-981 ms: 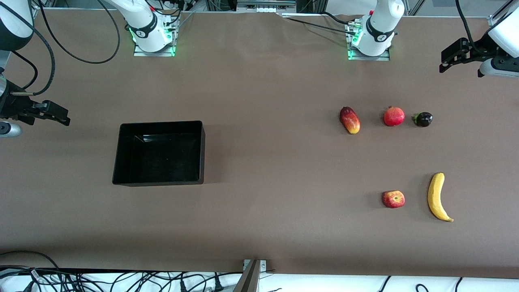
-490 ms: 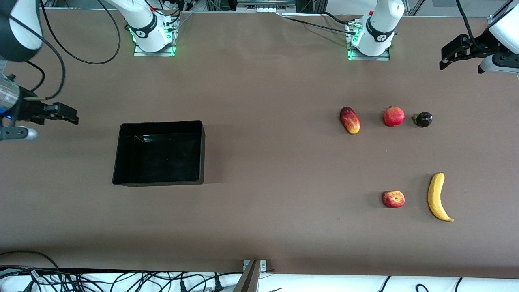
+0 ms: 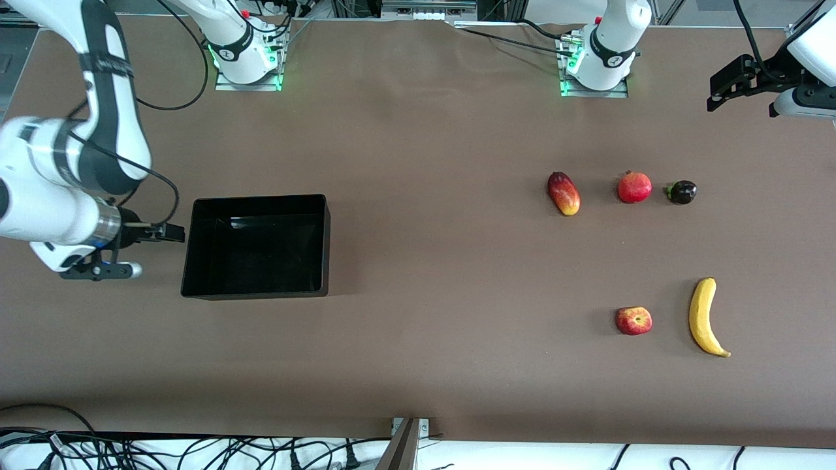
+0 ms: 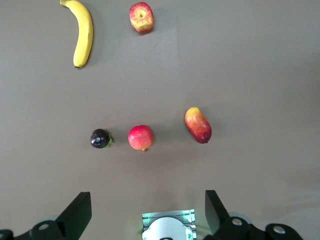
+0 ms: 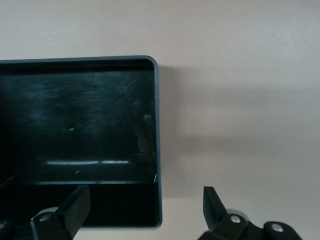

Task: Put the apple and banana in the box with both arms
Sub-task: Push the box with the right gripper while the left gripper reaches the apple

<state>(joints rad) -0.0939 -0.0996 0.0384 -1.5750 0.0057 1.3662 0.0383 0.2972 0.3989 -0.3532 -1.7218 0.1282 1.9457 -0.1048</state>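
Your banana (image 3: 704, 317) and apple (image 3: 633, 321) sit lower right of the front frame. Black box (image 3: 255, 245) is centre-left, empty. Right gripper (image 3: 163, 233) is over its end wall, fingers apart. Left gripper (image 3: 722, 88) is upper right, fingers apart.

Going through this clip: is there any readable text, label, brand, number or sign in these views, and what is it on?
Nothing can be read.
Right arm's black band: small pale lettering, too small to read.
Round black caps by each arm base: a pale mark, not legible.
Apple, banana, box, and the three other fruits: no labels or stickers show.
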